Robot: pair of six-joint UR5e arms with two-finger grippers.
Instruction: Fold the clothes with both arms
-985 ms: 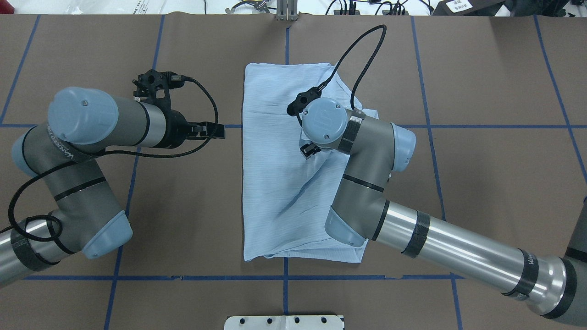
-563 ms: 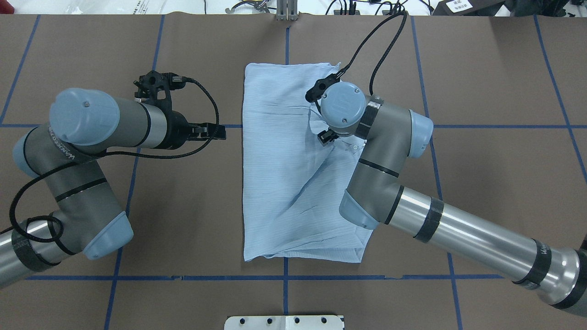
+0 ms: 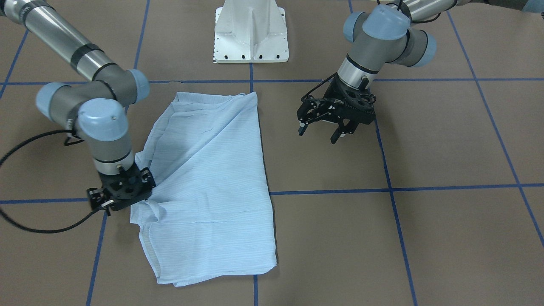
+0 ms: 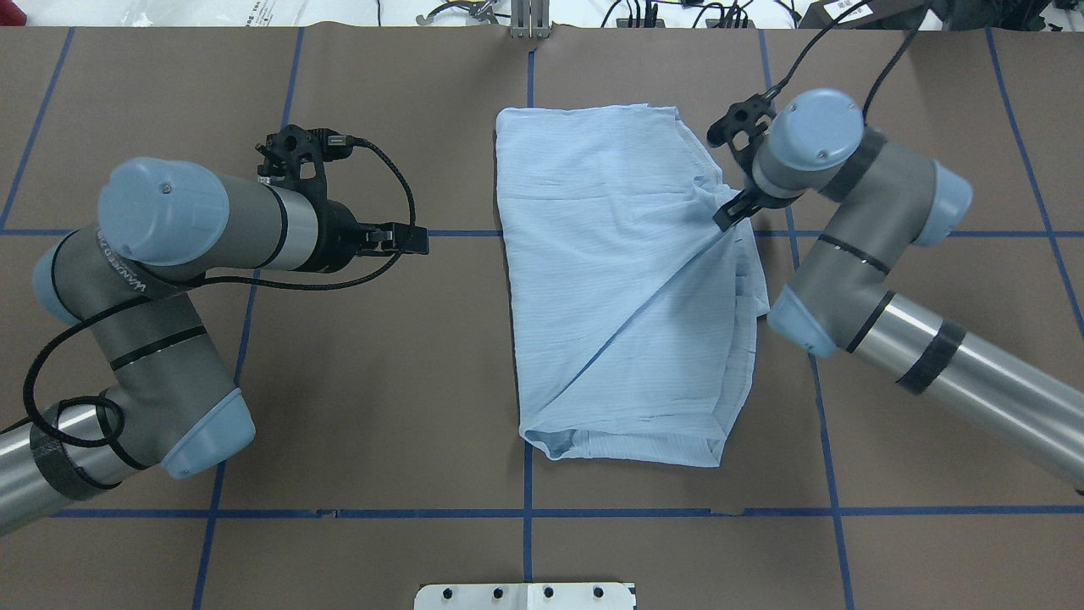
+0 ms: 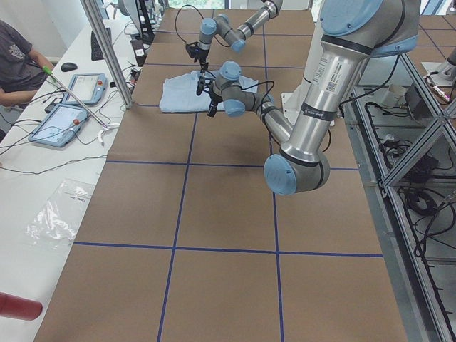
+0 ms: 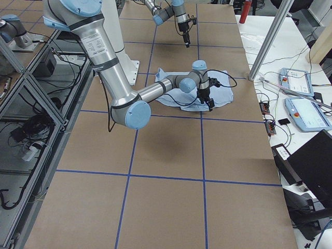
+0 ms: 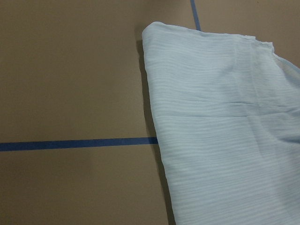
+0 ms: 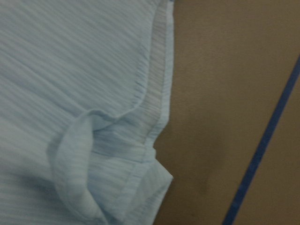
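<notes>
Since a second ago my right gripper (image 4: 730, 210) has swung out to the shirt (image 4: 622, 288)'s right edge, dragging it rightward; fingers are open at the cloth there; left gripper (image 3: 324, 129) hovers wide apart beside it; fold half-made, I judge.

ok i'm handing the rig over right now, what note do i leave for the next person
Left gripper: fingers open, empty, hovering above the table beside the shirt, not touching it.
Right gripper: at the opposite side edge of the shirt, open, not gripping it; a taut crease runs diagonally from it across the cloth.
Done: the shirt lies as a rough rectangle, no sleeves sticking out.
Left: the right side edge is bunched and uneven. It probably needs smoothing, then more folds with both arms.
</notes>
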